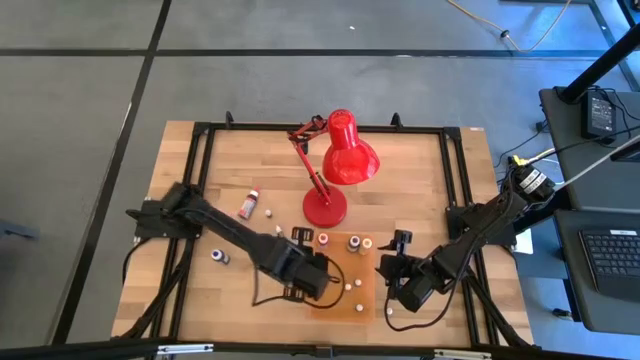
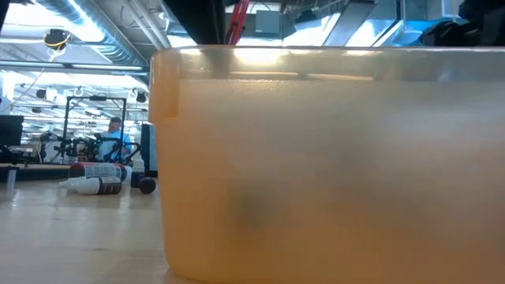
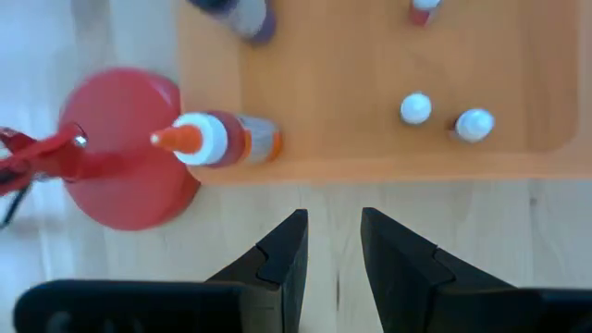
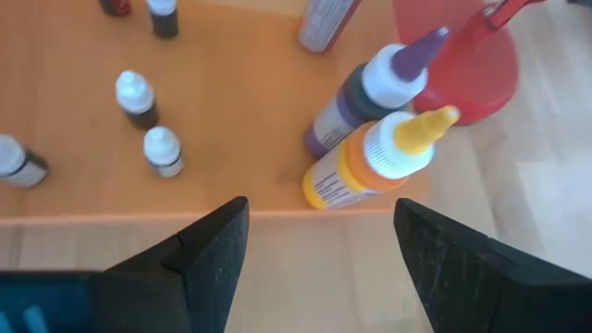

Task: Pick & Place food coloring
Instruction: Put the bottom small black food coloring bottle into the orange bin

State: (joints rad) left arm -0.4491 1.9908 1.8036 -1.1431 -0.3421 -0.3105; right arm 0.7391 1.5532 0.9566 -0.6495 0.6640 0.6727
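The food coloring is a set of small dropper bottles. Several stand in the flat orange tray (image 1: 362,262): an orange-tipped one (image 3: 217,139), a purple-tipped one (image 4: 370,92), a yellow-bodied one (image 4: 365,166), and tiny white-capped ones (image 3: 415,109) (image 4: 162,150). Another bottle lies on its side on the table (image 1: 248,205), with a tiny one (image 1: 218,257) standing apart. My left gripper (image 3: 333,245) hovers at the tray's left edge, its fingers a narrow gap apart and empty. My right gripper (image 4: 319,240) hovers at the tray's right edge, wide open and empty.
The red desk lamp (image 1: 340,160) stands on its round base (image 1: 325,208) just beyond the tray. In the low view the tray's wall (image 2: 316,158) blocks most of the sight. Two bottles lie on the wood (image 2: 95,177). A person (image 2: 117,136) is far off in the room.
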